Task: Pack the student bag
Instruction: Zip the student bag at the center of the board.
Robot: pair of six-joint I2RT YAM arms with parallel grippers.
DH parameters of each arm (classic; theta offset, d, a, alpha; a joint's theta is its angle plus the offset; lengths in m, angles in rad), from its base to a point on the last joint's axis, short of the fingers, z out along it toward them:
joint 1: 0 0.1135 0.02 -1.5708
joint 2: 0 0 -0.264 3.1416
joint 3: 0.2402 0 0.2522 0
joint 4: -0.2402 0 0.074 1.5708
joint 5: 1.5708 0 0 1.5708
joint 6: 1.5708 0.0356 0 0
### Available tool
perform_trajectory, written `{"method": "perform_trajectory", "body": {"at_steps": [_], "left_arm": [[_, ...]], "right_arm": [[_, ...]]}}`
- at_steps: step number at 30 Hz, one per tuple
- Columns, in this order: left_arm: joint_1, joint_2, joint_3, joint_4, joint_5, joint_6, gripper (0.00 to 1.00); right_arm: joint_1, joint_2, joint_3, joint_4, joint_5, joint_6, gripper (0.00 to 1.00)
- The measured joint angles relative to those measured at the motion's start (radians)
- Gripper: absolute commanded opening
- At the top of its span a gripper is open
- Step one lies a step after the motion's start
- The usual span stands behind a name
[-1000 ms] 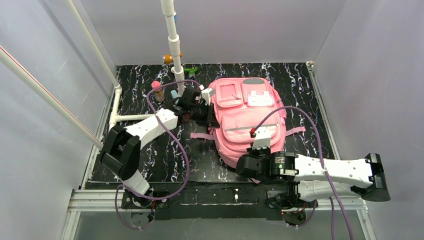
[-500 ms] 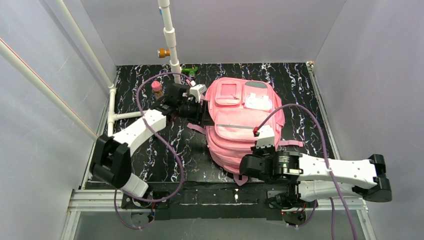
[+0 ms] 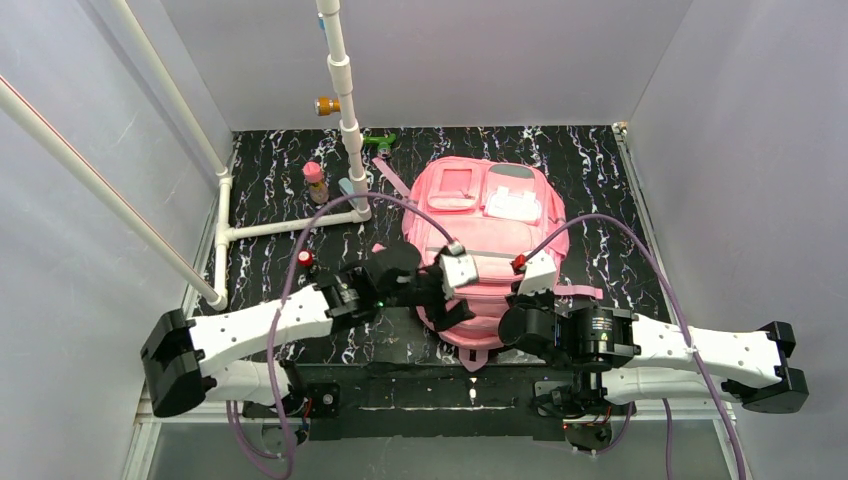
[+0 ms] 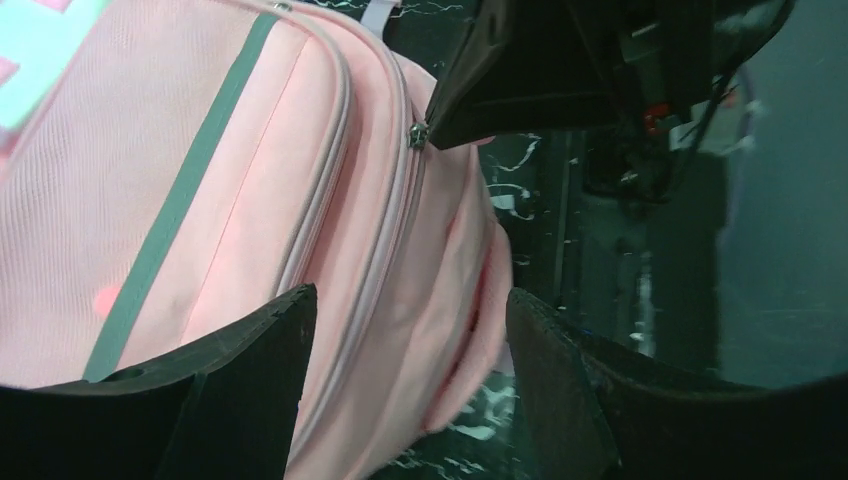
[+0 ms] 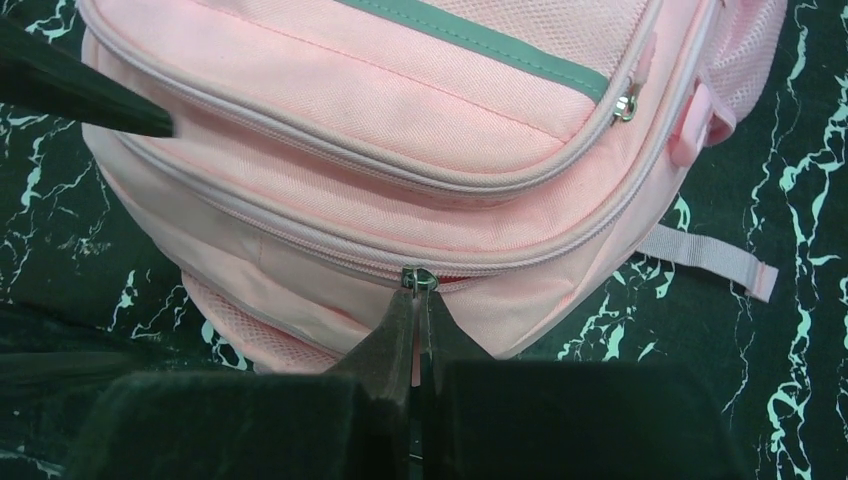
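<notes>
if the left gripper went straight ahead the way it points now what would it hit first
Most likely the backpack: its pink side fills the gap of the open left gripper. Beyond it the right gripper is shut on the zipper pull; depth is unclear.

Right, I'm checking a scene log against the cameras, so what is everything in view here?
student bag: one, pink with a white patch, flat at the table's middle
zipper pull: one, silver, on the bag's near end
bottle: one, small, pink cap, far left by the pipe frame
green item: one, too small to name, far edge
red item: one, small, left of the bag
orange item: one, beside the upright pipe
pipe frame: one, white, left side
table: one, black with white marbling
left gripper: one, black, open, astride the bag's near end
right gripper: one, black, shut on the zipper pull
</notes>
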Motion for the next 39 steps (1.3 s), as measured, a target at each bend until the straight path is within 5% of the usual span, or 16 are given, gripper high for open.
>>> {"method": "perform_trajectory", "body": {"at_steps": [6, 12, 15, 20, 27, 29, 30, 39], "left_arm": [[-0.113, 0.15, -0.049, 0.121, -0.188, 0.294, 0.69], [-0.145, 0.245, -0.046, 0.228, -0.266, 0.422, 0.64], [-0.165, 0.288, -0.041, 0.282, -0.314, 0.459, 0.49], [-0.19, 0.345, -0.035, 0.354, -0.426, 0.523, 0.02], [-0.191, 0.317, -0.067, 0.375, -0.512, 0.563, 0.0], [-0.189, 0.298, -0.086, 0.376, -0.516, 0.554, 0.0], [-0.189, 0.285, -0.097, 0.379, -0.514, 0.543, 0.0], [-0.179, 0.182, -0.124, 0.328, -0.441, 0.373, 0.0]], "right_arm": [[0.0, 0.0, 0.0, 0.047, -0.032, -0.078, 0.01], [-0.008, -0.021, -0.006, 0.057, -0.026, -0.129, 0.01], [-0.017, -0.048, -0.011, 0.062, -0.012, -0.153, 0.01], [-0.018, -0.054, -0.016, 0.045, 0.001, -0.177, 0.01], [-0.018, 0.033, 0.022, -0.021, 0.048, -0.11, 0.02], [-0.014, 0.053, 0.03, -0.023, 0.049, -0.069, 0.3], [-0.012, 0.053, 0.028, -0.016, 0.045, -0.054, 0.35], [0.0, -0.27, -0.269, 0.35, -0.042, -0.079, 0.53]]}}
